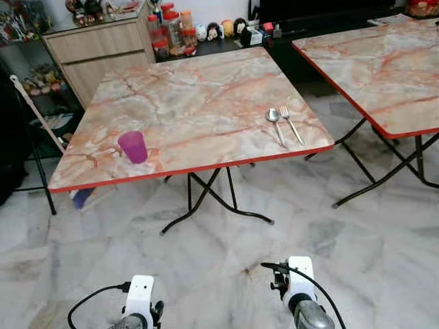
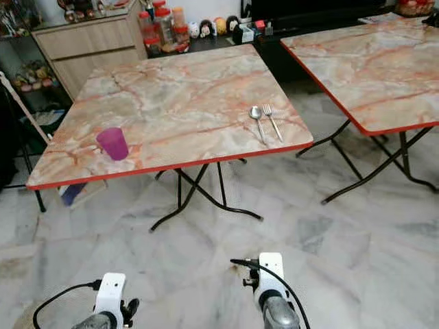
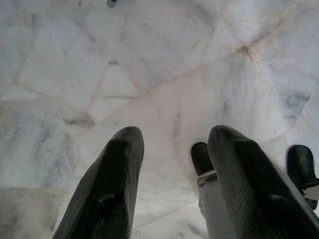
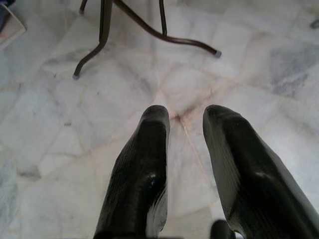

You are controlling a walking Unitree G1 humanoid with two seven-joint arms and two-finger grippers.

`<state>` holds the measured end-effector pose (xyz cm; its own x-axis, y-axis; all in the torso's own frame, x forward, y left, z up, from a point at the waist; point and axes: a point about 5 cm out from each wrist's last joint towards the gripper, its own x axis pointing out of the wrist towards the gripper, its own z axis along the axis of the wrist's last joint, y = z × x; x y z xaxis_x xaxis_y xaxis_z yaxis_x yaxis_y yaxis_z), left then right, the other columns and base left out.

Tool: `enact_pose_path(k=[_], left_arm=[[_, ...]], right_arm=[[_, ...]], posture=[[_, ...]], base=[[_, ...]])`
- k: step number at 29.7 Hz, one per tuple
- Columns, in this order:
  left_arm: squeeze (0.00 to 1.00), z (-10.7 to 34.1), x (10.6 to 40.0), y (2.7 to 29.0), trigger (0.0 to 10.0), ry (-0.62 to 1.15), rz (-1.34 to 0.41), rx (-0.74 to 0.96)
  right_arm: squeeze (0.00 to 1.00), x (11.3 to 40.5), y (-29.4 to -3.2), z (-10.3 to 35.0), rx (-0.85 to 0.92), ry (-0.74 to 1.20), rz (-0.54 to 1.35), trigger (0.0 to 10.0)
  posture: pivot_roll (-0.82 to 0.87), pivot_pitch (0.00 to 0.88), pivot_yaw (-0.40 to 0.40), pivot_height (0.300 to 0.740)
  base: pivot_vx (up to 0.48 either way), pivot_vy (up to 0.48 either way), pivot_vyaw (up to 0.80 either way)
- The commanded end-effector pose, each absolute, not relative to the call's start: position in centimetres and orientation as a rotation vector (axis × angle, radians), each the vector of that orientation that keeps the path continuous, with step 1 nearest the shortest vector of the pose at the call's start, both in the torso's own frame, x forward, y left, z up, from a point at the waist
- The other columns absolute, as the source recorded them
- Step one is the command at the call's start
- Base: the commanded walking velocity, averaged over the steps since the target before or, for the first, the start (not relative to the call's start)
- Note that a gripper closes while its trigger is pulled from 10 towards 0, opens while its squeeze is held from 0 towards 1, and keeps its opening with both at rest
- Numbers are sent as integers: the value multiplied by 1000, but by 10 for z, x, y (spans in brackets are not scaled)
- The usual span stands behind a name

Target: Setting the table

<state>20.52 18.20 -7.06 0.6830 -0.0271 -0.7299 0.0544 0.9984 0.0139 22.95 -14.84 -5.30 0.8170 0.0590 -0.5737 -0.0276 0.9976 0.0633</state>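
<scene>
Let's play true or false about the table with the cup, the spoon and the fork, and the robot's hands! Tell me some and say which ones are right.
1. The purple cup stands upright on the table. True.
2. The spoon and fork lie side by side. True.
3. The cup sits right next to the fork. False: it is near the opposite corner.
4. The right gripper holds the spoon. False: it is open and empty, above the floor.
5. The left gripper is open. True.
</scene>
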Motion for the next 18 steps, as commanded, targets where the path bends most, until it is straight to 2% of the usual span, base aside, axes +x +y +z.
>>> enact_pose_path(k=[1,3,16,18], left_arm=[[0,-70,206,186,10000,816,-38,57],[0,-70,206,186,10000,817,-35,59],[0,-71,203,187,10000,827,-35,65],[0,-71,202,191,10000,829,-30,72]], right_arm=[[0,237,-145,-47,57,581,54,10000],[0,239,-145,-46,54,573,59,10000],[0,245,-144,-41,31,547,68,10000],[0,255,-140,-29,-23,437,107,10000]], posture=[[-126,0,120,740],[-125,0,117,740],[-126,0,117,740],[-103,0,121,740]], base=[[0,0,0],[0,0,0],[208,0,0],[240,0,0]])
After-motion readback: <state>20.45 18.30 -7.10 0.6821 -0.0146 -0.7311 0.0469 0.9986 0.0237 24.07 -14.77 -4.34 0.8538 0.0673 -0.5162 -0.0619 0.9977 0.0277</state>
